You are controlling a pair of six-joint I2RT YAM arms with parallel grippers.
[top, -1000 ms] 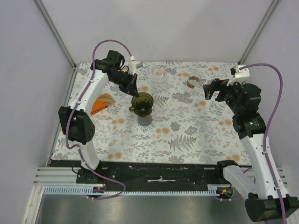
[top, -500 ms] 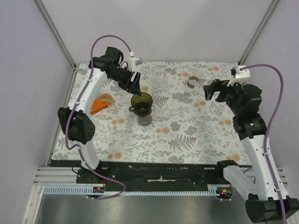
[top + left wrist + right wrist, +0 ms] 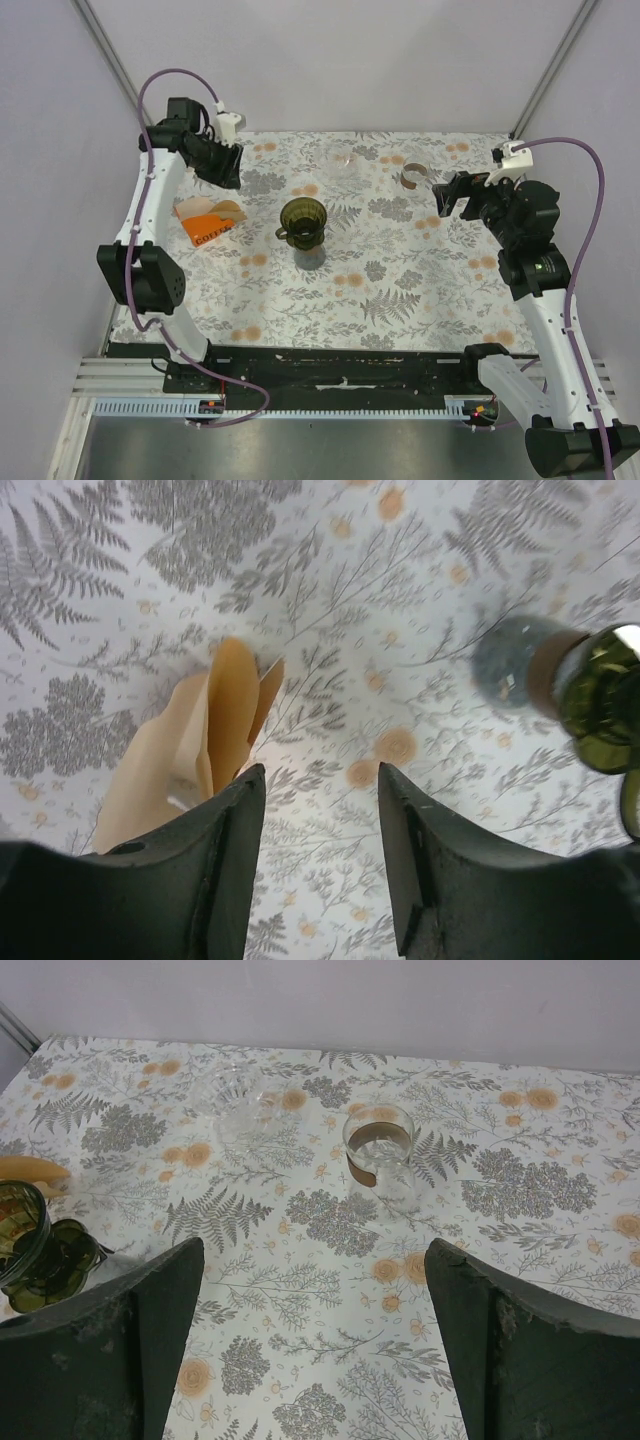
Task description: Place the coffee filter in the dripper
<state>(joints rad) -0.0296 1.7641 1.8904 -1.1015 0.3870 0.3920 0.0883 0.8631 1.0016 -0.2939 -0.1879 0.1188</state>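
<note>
While left jaws hang part-open near paper filters [image 3: 215,720], dripper [image 3: 303,217] sits apart.
Right jaws wide, empty, far right of worktop [image 3: 400,290].

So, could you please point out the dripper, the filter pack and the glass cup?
dripper [image 3: 303,216]: top view, green bowl.
filter pack [image 3: 203,226]: top view, orange front.
glass cup [image 3: 379,1156]: right wrist view, its middle.

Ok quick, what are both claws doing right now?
Left claw: open, holding nothing.
Right claw: open, holding nothing.
</note>
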